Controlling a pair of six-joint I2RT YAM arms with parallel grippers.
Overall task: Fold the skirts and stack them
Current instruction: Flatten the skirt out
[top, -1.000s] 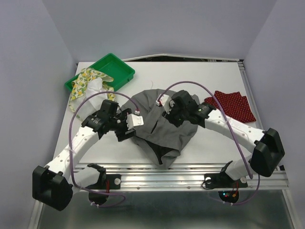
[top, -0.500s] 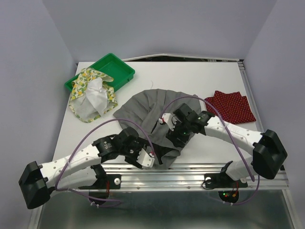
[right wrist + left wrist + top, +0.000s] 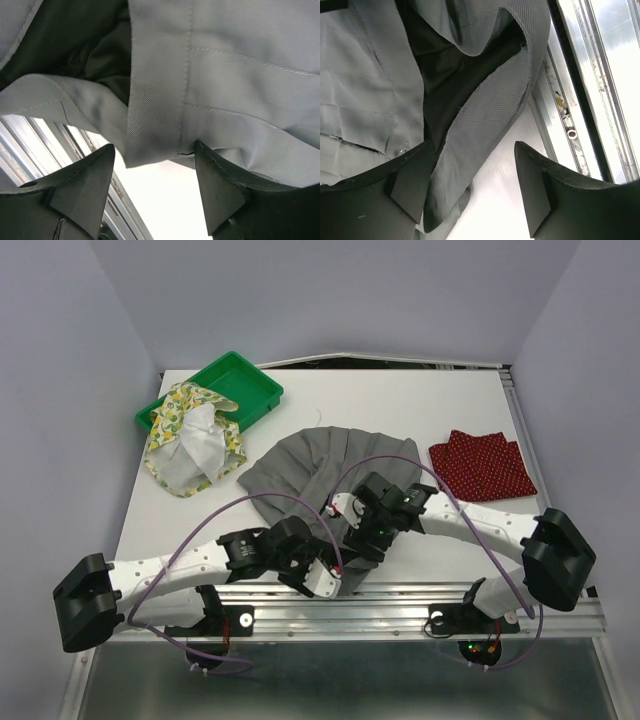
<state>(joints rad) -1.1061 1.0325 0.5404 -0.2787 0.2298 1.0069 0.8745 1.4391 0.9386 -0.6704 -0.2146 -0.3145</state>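
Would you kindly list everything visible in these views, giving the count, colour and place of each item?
grey skirt: 1, plain grey with dark lining, centre of the table, reaching its near edge
red skirt: 1, dark red with white dots, lying flat on the right
lemon-print skirt: 1, white with yellow-green lemons, on the left, partly over the tray's end
tray: 1, green, far left
table: 1, white
rail: 1, silver metal, along the near edge
arms: 2, white and black, reaching in from the near corners
cables: 2, purple, looping above the arms
left end effector: 1, black, open, at the grey skirt's near hem
right end effector: 1, black, open, at the grey skirt's edge
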